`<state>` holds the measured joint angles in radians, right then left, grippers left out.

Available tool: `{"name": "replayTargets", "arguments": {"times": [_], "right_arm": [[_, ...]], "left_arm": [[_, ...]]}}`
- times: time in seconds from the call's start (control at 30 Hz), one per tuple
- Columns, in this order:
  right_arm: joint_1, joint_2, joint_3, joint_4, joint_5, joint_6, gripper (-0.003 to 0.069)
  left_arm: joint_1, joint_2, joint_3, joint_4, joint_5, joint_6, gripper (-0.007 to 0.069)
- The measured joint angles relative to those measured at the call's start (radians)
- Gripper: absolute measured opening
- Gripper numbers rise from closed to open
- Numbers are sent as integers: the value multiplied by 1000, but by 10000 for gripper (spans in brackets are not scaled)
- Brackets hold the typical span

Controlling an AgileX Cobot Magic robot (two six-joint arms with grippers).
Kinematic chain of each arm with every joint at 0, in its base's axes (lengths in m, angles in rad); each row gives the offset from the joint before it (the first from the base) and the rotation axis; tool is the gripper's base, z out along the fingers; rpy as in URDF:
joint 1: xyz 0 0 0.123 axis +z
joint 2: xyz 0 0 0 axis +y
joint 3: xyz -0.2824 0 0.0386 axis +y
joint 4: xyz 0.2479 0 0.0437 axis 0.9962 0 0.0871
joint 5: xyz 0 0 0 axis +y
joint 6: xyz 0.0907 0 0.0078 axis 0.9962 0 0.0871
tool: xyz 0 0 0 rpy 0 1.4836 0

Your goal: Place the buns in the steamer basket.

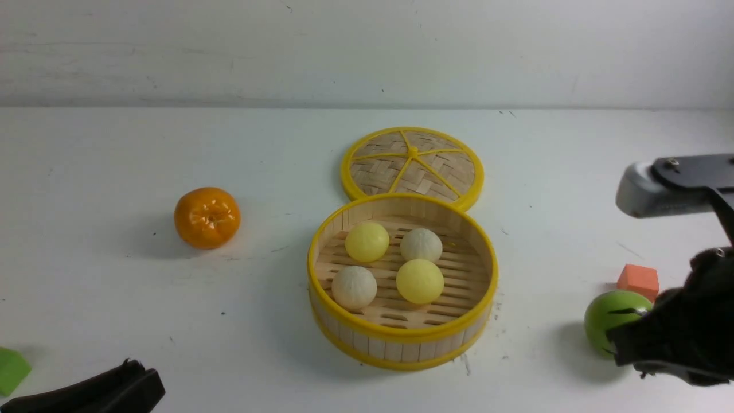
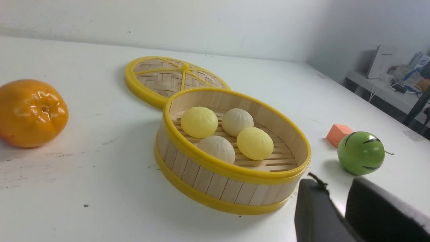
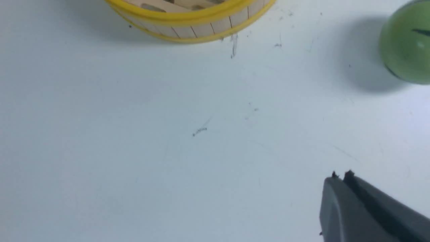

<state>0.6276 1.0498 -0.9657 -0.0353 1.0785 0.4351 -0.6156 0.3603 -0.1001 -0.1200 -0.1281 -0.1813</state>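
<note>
The steamer basket (image 1: pixel 401 339) stands mid-table. Inside it lie two pale yellow buns (image 1: pixel 367 241) (image 1: pixel 420 281) and two off-white buns (image 1: pixel 421 245) (image 1: pixel 354 287). In the left wrist view the basket (image 2: pixel 215 185) shows the same buns (image 2: pixel 199 122). My left gripper (image 1: pixel 135 381) is raised at the near left, away from the basket. Its fingers stand apart with nothing between them (image 2: pixel 336 183). My right gripper (image 1: pixel 622 347) is at the near right, beside the green ball. Its fingers are pressed together and hold nothing (image 3: pixel 341 174). The right wrist view catches only the basket's near wall (image 3: pixel 201 28).
A woven lid (image 1: pixel 412 166) lies flat just behind the basket. A glossy orange (image 1: pixel 207 217) sits to the left. A green ball (image 1: pixel 608 318) and an orange block (image 1: pixel 637 281) are at the right, next to my right gripper. A green block (image 1: pixel 11 370) is at the near left edge.
</note>
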Motion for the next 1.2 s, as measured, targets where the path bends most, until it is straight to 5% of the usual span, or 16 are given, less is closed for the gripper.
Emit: {"name": "replayTargets", "arguments": {"times": [0.43,0.6,0.8,1.2], "right_arm": [[-32,-174,78,-85,54,-2,-13],[-352,-524,458,-100,-393,-110,-13],[-596,-930,894,-91,-749,-215,-13],[-628,-1060,986,-34,-695,-219,-9]], "left_arm": [[0,0,0,0,1,0,153],[0,0,0,0,2,0,160],[0,0,0,0,3,0,165],[0,0,0,-1,3,0,181]]}}
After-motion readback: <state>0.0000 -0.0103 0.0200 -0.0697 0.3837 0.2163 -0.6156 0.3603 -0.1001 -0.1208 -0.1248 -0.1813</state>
